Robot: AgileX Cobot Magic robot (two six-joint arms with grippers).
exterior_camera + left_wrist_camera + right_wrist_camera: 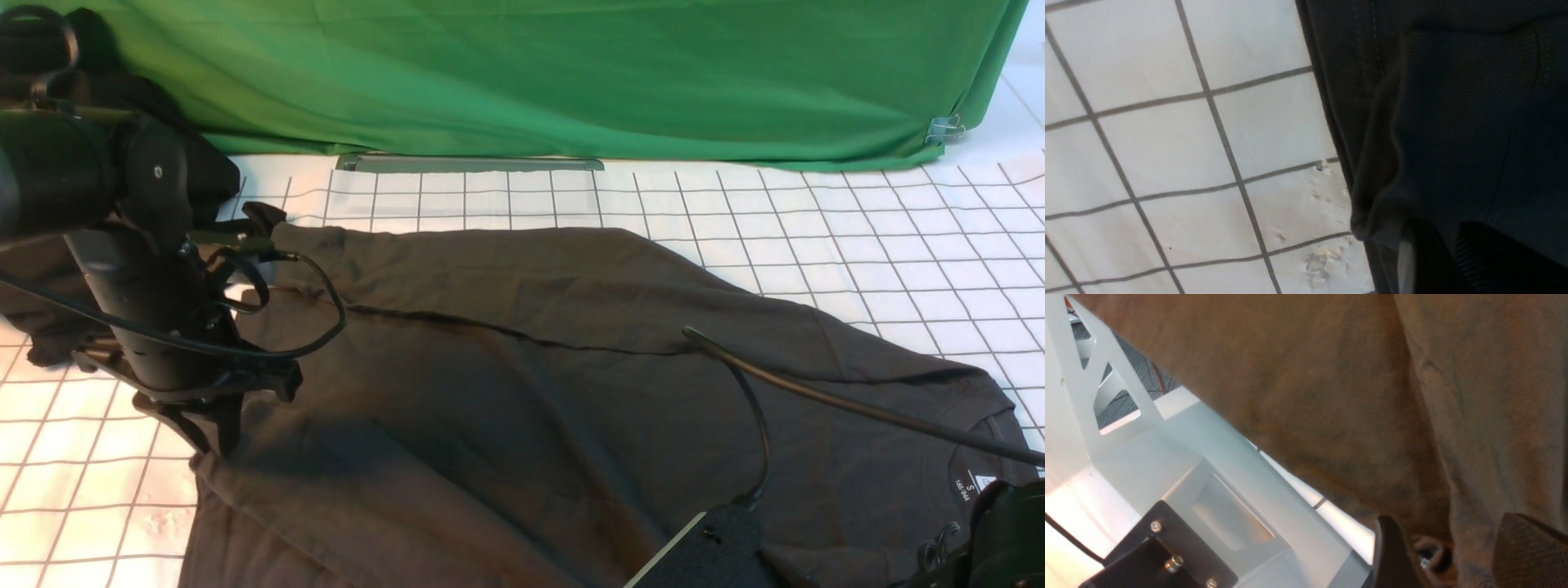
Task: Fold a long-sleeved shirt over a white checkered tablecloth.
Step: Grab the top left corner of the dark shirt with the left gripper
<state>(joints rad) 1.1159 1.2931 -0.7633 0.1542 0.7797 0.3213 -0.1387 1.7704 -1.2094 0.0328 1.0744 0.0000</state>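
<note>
Right wrist view alone: right gripper [1447, 555] half open, closing on the long-sleeved shirt [1331, 396]; left gripper's [1437, 257] state unclear.

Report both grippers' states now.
Left gripper: on the long-sleeved shirt hem; grip cannot be told.
Right gripper: half open, closing on the shirt.

Open white checkered tablecloth [898, 245] at far right and far centre, long-sleeved shirt [522, 384] covering the middle and near side, green cloth [571, 73] walling the back, black heap of cloth [49, 318] blocking the left edge, slack cable [816, 396] crossing above the shirt's right half.
</note>
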